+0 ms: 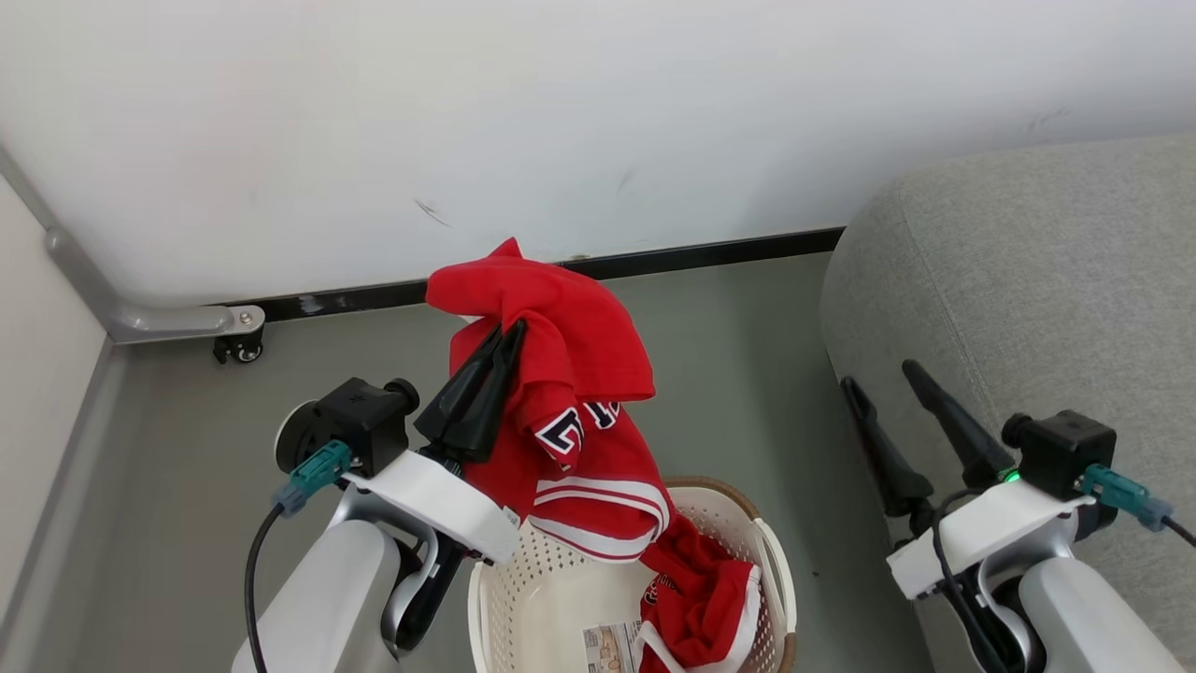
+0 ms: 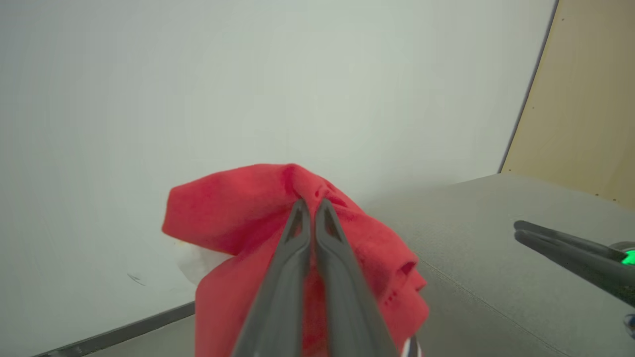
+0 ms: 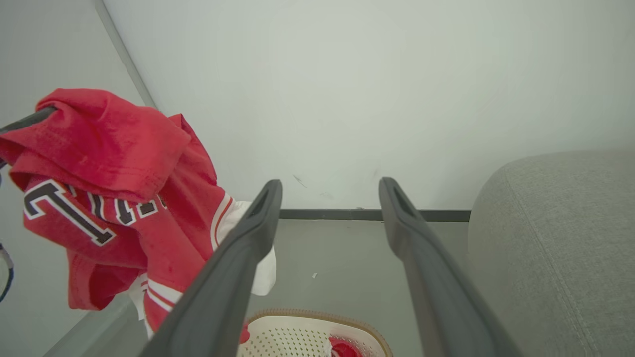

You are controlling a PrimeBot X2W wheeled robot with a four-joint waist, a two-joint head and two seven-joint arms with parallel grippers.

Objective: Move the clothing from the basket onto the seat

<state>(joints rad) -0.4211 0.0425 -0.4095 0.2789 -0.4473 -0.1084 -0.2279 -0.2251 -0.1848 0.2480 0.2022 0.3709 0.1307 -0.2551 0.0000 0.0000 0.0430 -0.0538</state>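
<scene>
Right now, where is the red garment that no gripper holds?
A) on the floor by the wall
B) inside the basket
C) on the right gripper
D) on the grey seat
B: the loose garment lies crumpled inside the basket; the left gripper holds the other garment up.

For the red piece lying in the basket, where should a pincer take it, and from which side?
Probably the raised crumpled fold of the red piece, from straight above: it lies bunched against the right wall of the basket, whose rim blocks a sideways approach.
</scene>
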